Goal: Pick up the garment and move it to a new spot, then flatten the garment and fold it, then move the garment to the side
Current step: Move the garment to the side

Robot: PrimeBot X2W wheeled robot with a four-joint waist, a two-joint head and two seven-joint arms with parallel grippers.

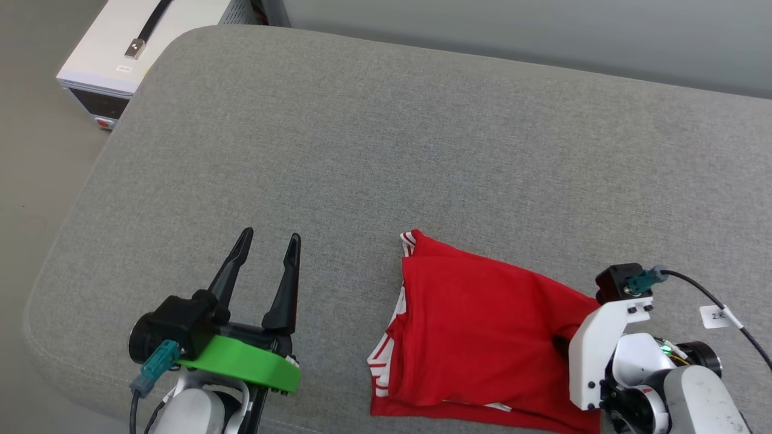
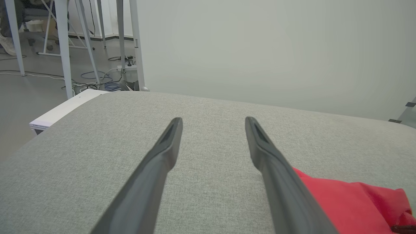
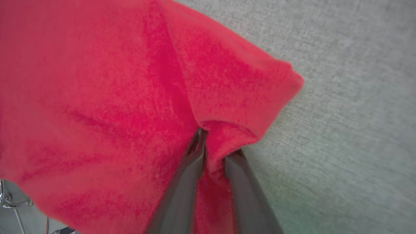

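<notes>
While the broad grey woven-fabric cushion (image 1: pixel 422 150) is stretching across most of the head view, its rounded corner curving at the upper left, the red jersey-style garment (image 1: pixel 476 337) with white-and-red striped trim is lying on it in folded layers at the lower right. It is sitting close to the cushion's near edge, with the striped trim showing along its left side. In the left wrist view a corner of the garment (image 2: pixel 351 204) is peeking out at the lower right, partly behind one dark finger. In the right wrist view the garment (image 3: pixel 97 97) is spreading over the left and top, with bare cushion to the right. There the right gripper (image 3: pixel 218 143) is pinching a bunched fold near the cloth's corner, its two long dark fingers drawn nearly together with red fabric between them. In the head view its white wrist bracket (image 1: pixel 603 343) is covering the garment's right edge and hiding those fingers. The left gripper (image 1: pixel 269 238) is hanging over bare cushion to the left of the garment, apart from it, with its fingers spread, holding nothing and pointing away from the robot. Behind them a bright green plastic collar (image 1: pixel 247 361) is ringing the wrist. Beside the cushion's upper left corner a white rectangular box (image 1: pixel 102 66) is standing, and a black strap handle with a silver end is lying on its top. A small white tag (image 1: pixel 716 316) is hanging on the cable by the right wrist.
</notes>
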